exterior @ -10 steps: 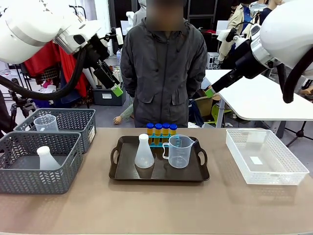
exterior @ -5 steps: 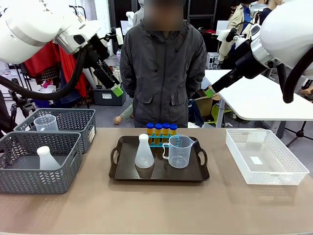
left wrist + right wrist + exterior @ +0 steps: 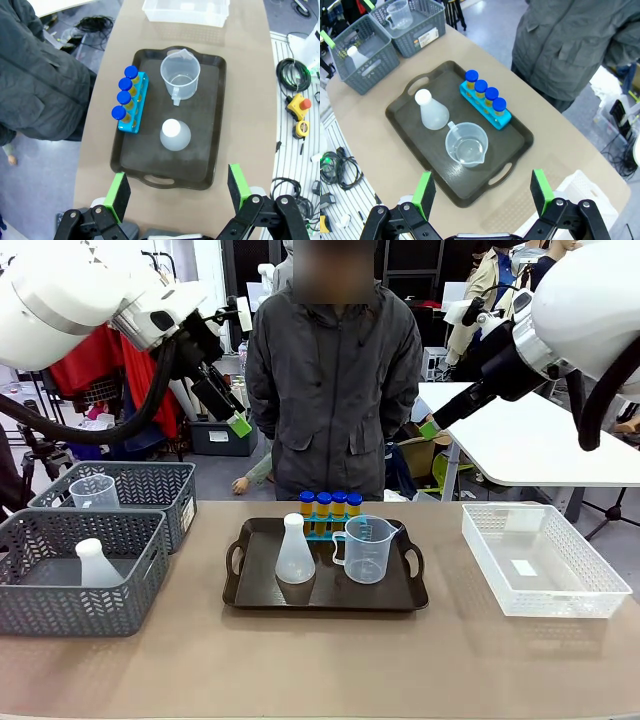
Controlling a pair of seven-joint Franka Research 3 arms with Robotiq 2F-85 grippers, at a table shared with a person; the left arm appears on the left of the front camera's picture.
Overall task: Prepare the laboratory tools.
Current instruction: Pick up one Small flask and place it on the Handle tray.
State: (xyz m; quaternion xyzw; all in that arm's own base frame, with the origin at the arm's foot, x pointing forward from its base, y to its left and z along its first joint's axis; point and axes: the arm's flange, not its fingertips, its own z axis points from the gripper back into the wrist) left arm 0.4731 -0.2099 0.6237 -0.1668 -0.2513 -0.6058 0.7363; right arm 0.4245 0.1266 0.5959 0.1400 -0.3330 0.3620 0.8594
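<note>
Both grippers, left point(image 3: 177, 192) and right point(image 3: 482, 195), hang high with jaws wide, empty, since flask point(image 3: 294, 552), beaker point(image 3: 367, 549) and tubes point(image 3: 330, 503) sit ready on the tray point(image 3: 250, 590).

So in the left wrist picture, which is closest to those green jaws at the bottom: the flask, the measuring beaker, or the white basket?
Seen from the left gripper, jaws open:
1. The conical flask, in the middle of the dark tray.
2. The measuring beaker, at the tray's far end.
3. The white basket, beyond the tray at the picture's top edge.
</note>
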